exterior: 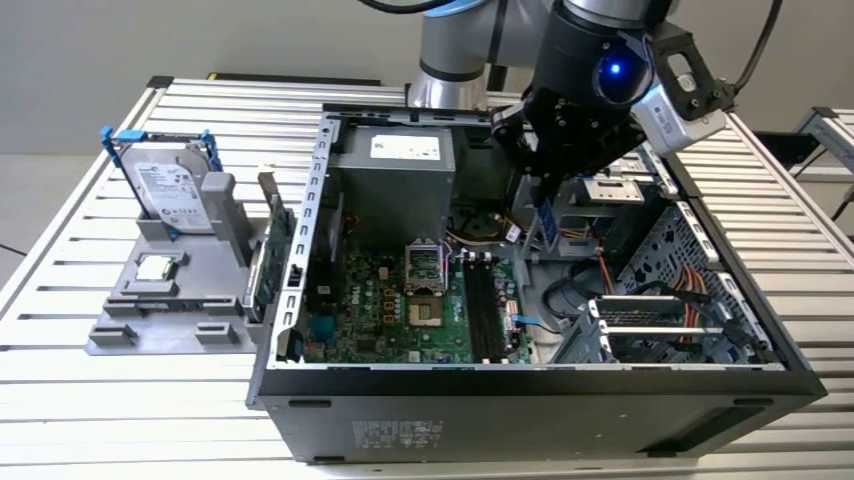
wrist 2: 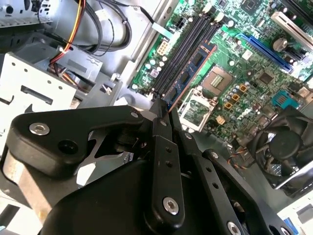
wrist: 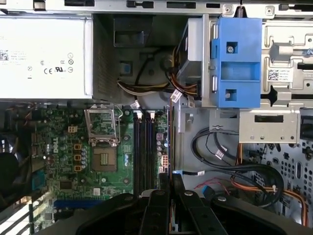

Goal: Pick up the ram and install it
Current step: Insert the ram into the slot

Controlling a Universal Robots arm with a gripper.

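1. As the hand [wrist 2: 161, 111] hangs over the open computer case [exterior: 534, 410], its fingers are clamped on one end of the ram [wrist 2: 193, 71].
2. The ram juts straight out beyond the fingertips, pointing down toward the motherboard.
3. Its free end sits near the long black slots [wrist 2: 185, 48], seated in none.
4. The case rests on the bench [exterior: 134, 400].

Slatted aluminium table [exterior: 107, 400], plain grey wall [exterior: 200, 40] behind, second slatted table [exterior: 830, 135] at the exterior view's right
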